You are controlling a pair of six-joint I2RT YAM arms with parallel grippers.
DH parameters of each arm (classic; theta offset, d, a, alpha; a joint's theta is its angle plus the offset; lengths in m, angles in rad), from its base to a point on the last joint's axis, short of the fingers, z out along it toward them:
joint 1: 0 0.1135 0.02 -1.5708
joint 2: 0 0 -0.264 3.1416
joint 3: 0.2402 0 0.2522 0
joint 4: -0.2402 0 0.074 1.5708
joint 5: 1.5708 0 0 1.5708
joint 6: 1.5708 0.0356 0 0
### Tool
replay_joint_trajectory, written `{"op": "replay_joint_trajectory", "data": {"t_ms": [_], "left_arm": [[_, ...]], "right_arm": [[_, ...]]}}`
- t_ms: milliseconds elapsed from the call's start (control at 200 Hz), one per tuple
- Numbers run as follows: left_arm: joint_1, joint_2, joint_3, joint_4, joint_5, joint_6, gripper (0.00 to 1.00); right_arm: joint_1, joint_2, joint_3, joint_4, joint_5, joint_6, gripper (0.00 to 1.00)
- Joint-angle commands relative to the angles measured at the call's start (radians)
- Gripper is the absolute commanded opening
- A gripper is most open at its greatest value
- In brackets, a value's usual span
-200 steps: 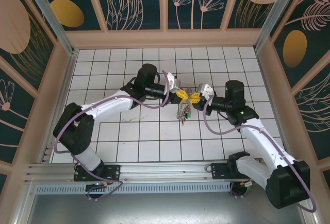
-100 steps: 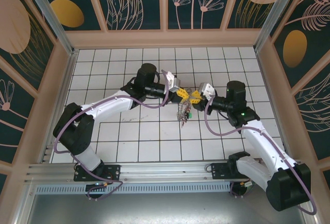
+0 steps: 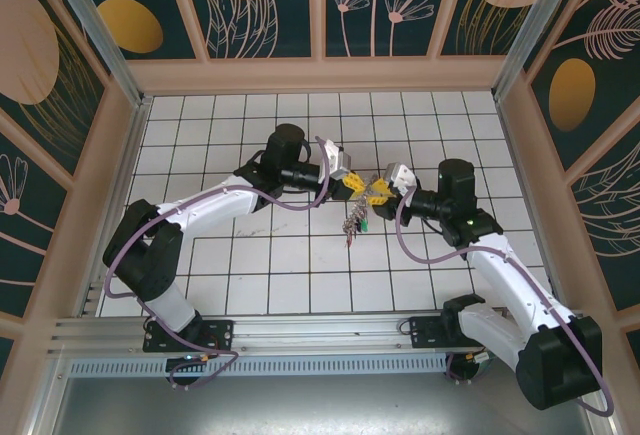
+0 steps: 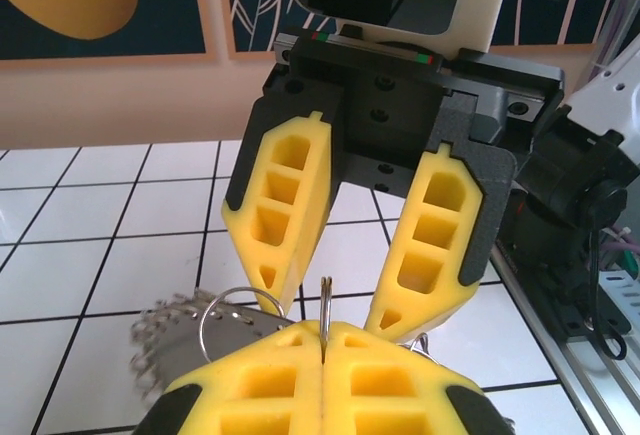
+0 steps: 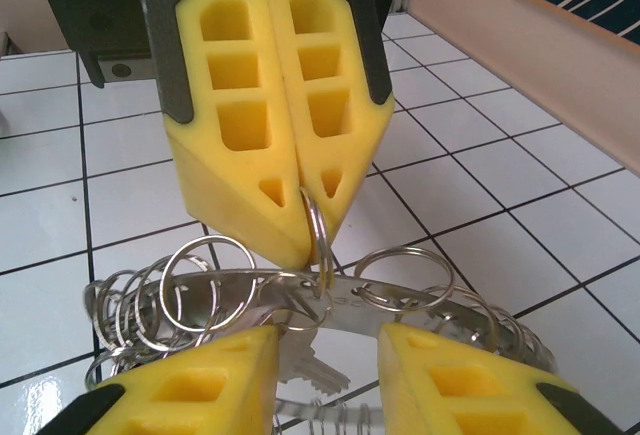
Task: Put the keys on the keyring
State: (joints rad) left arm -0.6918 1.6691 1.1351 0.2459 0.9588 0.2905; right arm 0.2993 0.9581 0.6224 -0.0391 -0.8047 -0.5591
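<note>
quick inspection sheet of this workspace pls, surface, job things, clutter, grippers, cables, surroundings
surface: white tiled table, a faint dark scuff left of centre
job's things: bundle of keys and small rings hanging below the grippers; thin metal ring at its top
clutter: nothing seen
grippers: left gripper shut on the thin metal ring; right gripper open, facing it
cables: purple cables looped along both arms
surroundings: floral wall panels; metal rail at the near edge
</note>
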Motion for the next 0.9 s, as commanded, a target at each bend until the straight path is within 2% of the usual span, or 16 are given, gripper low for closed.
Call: {"op": "replay_joint_trajectory", "data": {"t_ms": [0,285,581,776,896], "left_arm": [[0.002,-0.027,0.047,0.018,-0.008,0.029,0.00],[0.002,-0.028,0.042,0.013,-0.018,0.028,0.00],[0.000,-0.021,0.063,-0.073,-0.097,0.082,0.00],[-0.008,0.004,0.113,-0.255,-0.234,0.190,0.00],[-0.009,0.001,0.142,-0.406,-0.396,0.297,0.00]], "right_arm": [[0.004,0.002,-0.016,-0.040,-0.045,0.001,0.33],[0.005,0.016,-0.018,-0.042,-0.029,0.007,0.33],[0.019,-0.058,-0.056,0.048,0.298,0.038,0.31],[0.019,-0.135,-0.106,0.129,0.422,0.046,0.31],[0.018,-0.164,-0.127,0.169,0.483,0.064,0.32]]}}
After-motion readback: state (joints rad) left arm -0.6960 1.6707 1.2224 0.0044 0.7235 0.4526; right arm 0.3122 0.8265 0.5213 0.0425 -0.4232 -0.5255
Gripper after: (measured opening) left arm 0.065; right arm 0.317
